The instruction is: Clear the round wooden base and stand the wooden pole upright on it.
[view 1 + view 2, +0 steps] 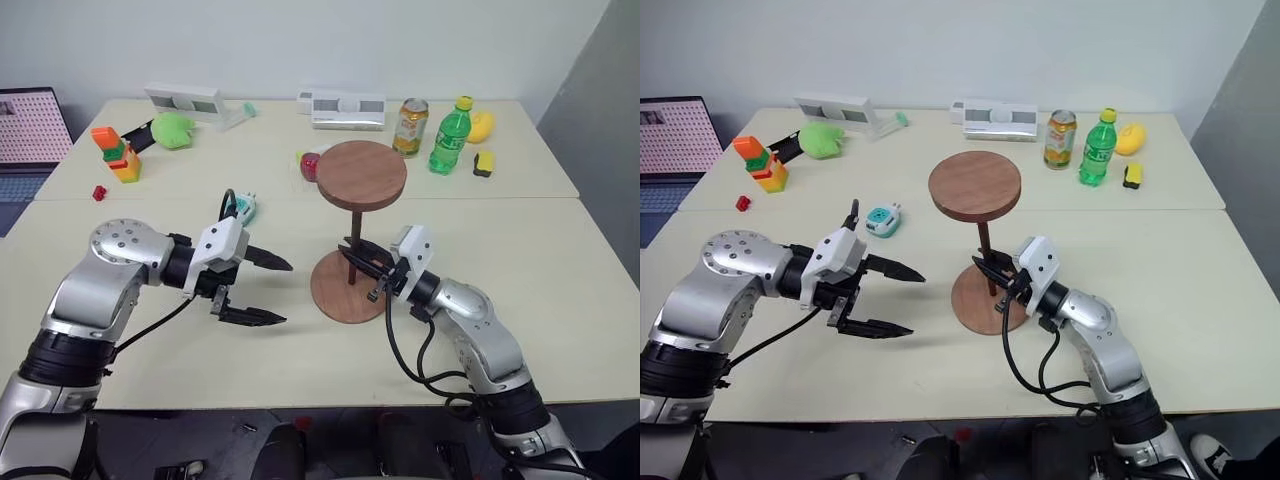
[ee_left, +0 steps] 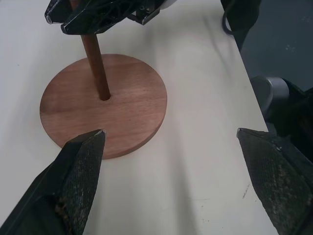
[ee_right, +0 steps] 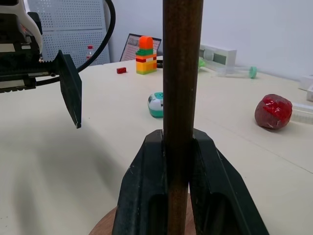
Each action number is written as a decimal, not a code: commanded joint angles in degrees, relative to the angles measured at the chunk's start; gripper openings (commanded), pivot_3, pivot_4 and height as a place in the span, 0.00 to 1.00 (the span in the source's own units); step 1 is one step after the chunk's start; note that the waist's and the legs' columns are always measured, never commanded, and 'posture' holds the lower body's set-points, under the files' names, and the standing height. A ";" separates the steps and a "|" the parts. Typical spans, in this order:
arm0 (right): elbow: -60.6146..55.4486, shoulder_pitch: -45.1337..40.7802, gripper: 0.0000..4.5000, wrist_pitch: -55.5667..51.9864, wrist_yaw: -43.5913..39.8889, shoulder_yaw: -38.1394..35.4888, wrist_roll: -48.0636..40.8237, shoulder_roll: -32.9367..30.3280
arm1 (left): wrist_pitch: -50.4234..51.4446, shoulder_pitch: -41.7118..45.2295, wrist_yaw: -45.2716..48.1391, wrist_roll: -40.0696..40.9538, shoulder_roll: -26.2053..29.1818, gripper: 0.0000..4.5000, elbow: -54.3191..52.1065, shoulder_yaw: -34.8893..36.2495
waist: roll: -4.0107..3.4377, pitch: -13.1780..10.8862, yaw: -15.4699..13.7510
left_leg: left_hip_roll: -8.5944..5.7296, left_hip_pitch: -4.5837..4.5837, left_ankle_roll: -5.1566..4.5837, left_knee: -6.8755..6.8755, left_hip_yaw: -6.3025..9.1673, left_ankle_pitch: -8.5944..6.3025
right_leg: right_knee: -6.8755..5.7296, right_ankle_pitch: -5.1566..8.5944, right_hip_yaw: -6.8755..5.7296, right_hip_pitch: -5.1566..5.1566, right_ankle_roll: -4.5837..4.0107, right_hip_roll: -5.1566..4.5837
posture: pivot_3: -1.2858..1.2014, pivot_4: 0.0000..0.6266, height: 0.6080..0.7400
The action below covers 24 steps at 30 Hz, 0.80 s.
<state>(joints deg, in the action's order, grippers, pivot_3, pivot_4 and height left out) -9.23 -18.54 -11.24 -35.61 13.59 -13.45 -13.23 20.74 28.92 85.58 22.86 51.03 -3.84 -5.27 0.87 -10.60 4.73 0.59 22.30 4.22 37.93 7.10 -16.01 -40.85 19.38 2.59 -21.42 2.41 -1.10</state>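
— What's holding it all?

— A pale table (image 1: 560,300), with a seam across the middle.

— And on the near part?

— A round wooden base (image 1: 335,295) near the centre, lying flat. A small teal gadget (image 1: 243,208) sits to its left, by the seam.

— Farther back?

— On the left, a stack of toy blocks (image 1: 118,153), a small red piece (image 1: 99,193) and a green toy (image 1: 172,129). On the right, a can (image 1: 410,127), a green bottle (image 1: 450,136) and a yellow fruit (image 1: 481,126). Two white boxes (image 1: 345,108) line the far edge.

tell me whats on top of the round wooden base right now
The wooden pole stands upright in the centre of the round wooden base, held by the shut right gripper. The hole itself is covered by the pole's foot.
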 commanded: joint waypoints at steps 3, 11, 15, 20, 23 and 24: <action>5.49 2.44 0.05 -1.94 -1.29 3.56 2.88 -0.67 | -0.63 0.08 -0.27 0.42 0.25 1.00 -1.60 0.69 | 0.01 0.01 0.01 | 0.00 -0.15 0.00 -0.04 -0.02 0.00 | -0.01 0.00 0.02 0.08 0.00 0.01 | 0.52 0.24 1.00; 7.17 5.00 0.05 -1.66 -1.32 3.35 3.12 -1.13 | -0.19 -0.13 -0.18 0.68 0.72 1.00 -2.10 1.02 | 0.01 0.28 0.00 | 0.01 -0.33 -0.01 -0.10 -0.02 -0.01 | 0.02 0.03 0.03 0.25 -0.03 0.01 | 0.52 0.24 1.00; 7.10 4.60 0.05 -1.32 -1.15 3.67 3.55 -0.99 | -0.05 0.14 -0.18 0.74 0.61 1.00 -2.14 0.93 | 0.03 0.44 0.00 | 0.01 -0.36 -0.02 -0.12 -0.02 -0.01 | 0.04 0.04 0.03 0.28 -0.04 0.01 | 0.52 0.24 1.00; 6.14 3.86 0.21 -1.60 -0.90 3.42 3.19 -0.63 | 0.14 0.55 -0.38 0.80 0.25 1.00 -2.10 0.79 | 0.03 0.49 0.00 | 0.01 -0.36 -0.02 -0.13 -0.02 -0.01 | 0.05 0.06 0.03 0.29 -0.06 0.01 | 0.52 0.24 1.00; 4.43 3.50 0.36 -2.32 -1.42 2.72 2.09 -0.46 | 0.21 0.57 -0.38 0.92 0.17 1.00 -2.19 0.80 | 0.00 0.34 -0.14 | 0.00 -0.31 -0.02 -0.14 -0.01 -0.01 | 0.04 0.08 0.02 0.23 -0.10 0.02 | 0.52 0.24 1.00; 3.90 3.41 0.44 -2.57 -1.58 2.47 1.88 -0.38 | 0.26 0.61 -0.40 0.94 0.14 1.00 -2.21 0.80 | 0.00 0.31 -0.09 | -0.01 -0.21 -0.02 -0.13 -0.03 -0.01 | 0.02 0.09 0.05 0.11 -0.12 0.01 | 0.52 0.24 1.00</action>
<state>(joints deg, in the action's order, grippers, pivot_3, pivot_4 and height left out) -2.72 -14.20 -13.21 -36.25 15.89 -10.77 -13.76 21.03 28.87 85.49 22.86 51.06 -4.18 -5.29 0.87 -10.29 4.64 0.58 22.13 4.20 37.82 7.05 -16.03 -40.85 19.47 2.66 -21.37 2.29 -1.09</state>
